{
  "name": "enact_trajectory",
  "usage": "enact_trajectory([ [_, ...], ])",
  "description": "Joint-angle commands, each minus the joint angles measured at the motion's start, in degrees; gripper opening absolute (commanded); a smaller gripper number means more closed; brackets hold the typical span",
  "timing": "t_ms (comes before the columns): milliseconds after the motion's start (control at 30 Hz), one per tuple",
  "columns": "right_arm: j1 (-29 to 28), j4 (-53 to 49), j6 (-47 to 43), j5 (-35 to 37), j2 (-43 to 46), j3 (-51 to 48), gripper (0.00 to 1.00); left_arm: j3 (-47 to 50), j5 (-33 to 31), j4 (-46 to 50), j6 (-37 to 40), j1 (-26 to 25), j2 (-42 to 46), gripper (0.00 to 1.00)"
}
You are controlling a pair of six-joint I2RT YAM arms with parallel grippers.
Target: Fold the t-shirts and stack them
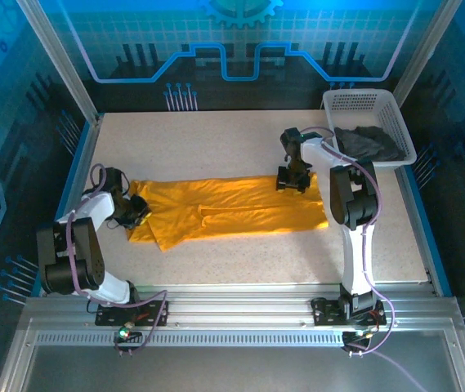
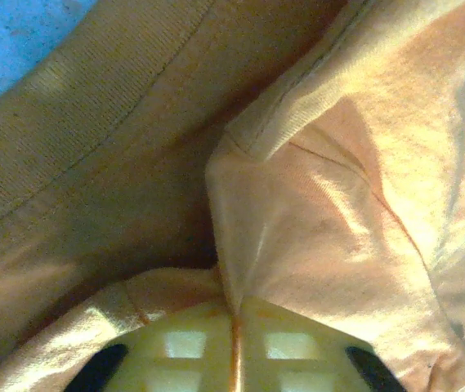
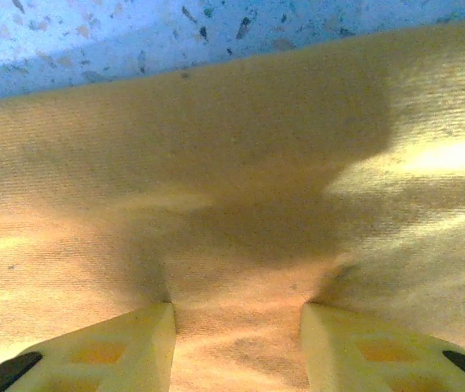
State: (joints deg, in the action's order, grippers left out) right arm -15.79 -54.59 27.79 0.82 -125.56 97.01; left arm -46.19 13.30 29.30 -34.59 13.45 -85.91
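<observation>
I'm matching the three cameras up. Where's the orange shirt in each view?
Top external: orange shirt spread mid-table, left gripper at its left end, right gripper near its right.
Left wrist: it covers all but the top-left corner, pinched at bottom centre.
Right wrist: it lies below the top strip, fingers pressing it.
Landmark: speckled table, top-left corner in left wrist, top strip in right wrist.

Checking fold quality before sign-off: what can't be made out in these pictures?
Top view: grey t-shirt crumpled in the basket; walls hide its lower part.
Top view: orange t-shirt underlayers, covered by its folds.
Left wrist view: how much cloth left gripper pinches; too close.
</observation>
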Motion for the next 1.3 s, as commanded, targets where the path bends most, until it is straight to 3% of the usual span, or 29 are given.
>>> enact_trajectory([
  [0,0.1,-1.5,-0.3,-0.8,-1.8,0.9,0.45,-2.2,-0.1,2.5,1.1,0.3,-0.8,0.26],
  [233,0.4,-1.5,-0.4,-0.8,-1.9,1.2,0.45,-1.6,2.3,0.4,0.7,-0.1,-2.4,0.26],
  [533,0.4,-1.8,-0.2,-0.7,-2.1,1.3,0.45,-1.7,1.4,1.7,1.0,-0.3,-0.8,0.0],
  [800,0.3,-2.3,-0.2,-0.4,-2.6,1.7,0.44,-6.3,-2.0,5.6,-0.3,-0.2,1.9,0.0],
  [1267,0.6,-3.7,-0.3,-0.1,-3.7,3.3,0.44,-17.5,-7.1,10.3,4.8,-0.1,-9.6,0.0],
])
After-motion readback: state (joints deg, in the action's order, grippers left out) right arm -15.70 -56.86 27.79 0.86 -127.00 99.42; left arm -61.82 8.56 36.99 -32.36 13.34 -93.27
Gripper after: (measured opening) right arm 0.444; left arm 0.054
